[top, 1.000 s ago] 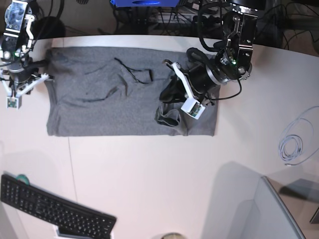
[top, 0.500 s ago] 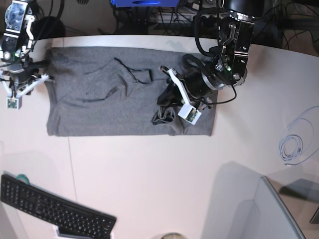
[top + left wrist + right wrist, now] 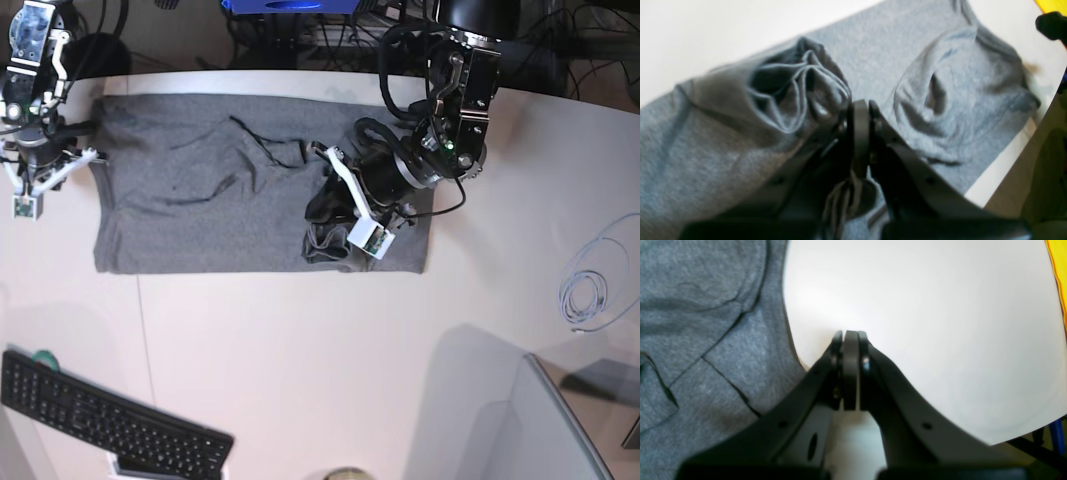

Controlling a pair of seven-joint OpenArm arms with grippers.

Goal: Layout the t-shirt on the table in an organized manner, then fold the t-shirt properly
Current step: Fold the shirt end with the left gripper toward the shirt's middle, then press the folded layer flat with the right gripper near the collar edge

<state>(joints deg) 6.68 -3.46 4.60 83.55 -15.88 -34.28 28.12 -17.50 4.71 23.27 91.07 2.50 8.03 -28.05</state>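
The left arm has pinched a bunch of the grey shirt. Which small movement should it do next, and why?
Probably open the left gripper and let go of the pinched cloth. The left gripper is shut on a gathered fold lifted off the table, and the arm is now barely moving.

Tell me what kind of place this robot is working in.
Probably a robotics lab or office workbench, not a home. A big white table holds a black keyboard and a coiled cable, and tangled wires run behind it while two arms handle a grey t-shirt.
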